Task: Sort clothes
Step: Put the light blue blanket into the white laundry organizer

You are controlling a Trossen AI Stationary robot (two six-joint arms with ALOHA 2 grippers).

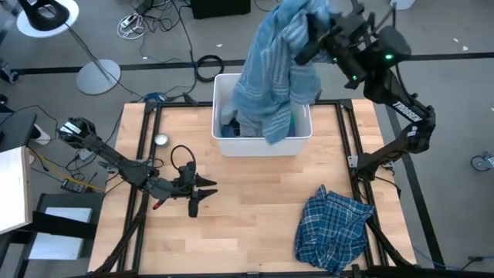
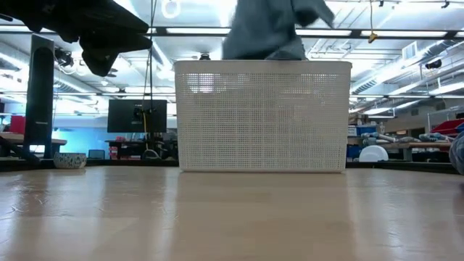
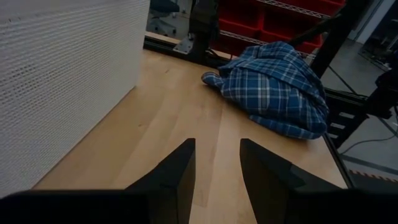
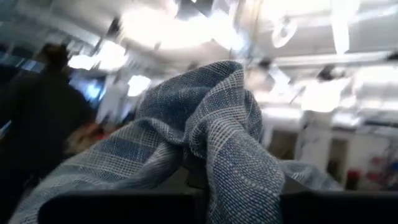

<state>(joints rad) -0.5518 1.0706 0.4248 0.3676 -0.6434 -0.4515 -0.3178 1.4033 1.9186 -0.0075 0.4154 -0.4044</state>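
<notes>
Up at the far edge of the light wooden table [image 1: 255, 193], the white rectangular perforated plastic bin [image 1: 301, 144] stands with its long side facing the near edge. Hanging over it is a light blue-and-white plaid shirt [image 1: 266, 69], lifted high by the right gripper [image 1: 316, 35], whose fingers are clamped on a bunched fold of the fabric; the right wrist view shows that woven cloth wrapped over the fingers. The shirt's lower end drapes down into the bin's middle. Inside the bin, beneath the hanging shirt, a patch of darker fabric shows at the left, though what garment it is cannot be told. From the low view the bin's mesh wall [image 2: 262, 116] fills the centre, with the shirt rising above its rim [image 2: 264, 29].

Near the table's right near corner lies a darker blue-and-white plaid shirt [image 1: 332, 228], crumpled in a heap, well apart from the bin; the left wrist view sees it to the right of the bin's wall [image 3: 273, 87].

On the left side of the table the left gripper [image 1: 202, 193] is held well above the wood, its two dark fingers [image 3: 177, 180] spread apart and holding nothing.

No readable writing or labels show on the bin or shirts.
</notes>
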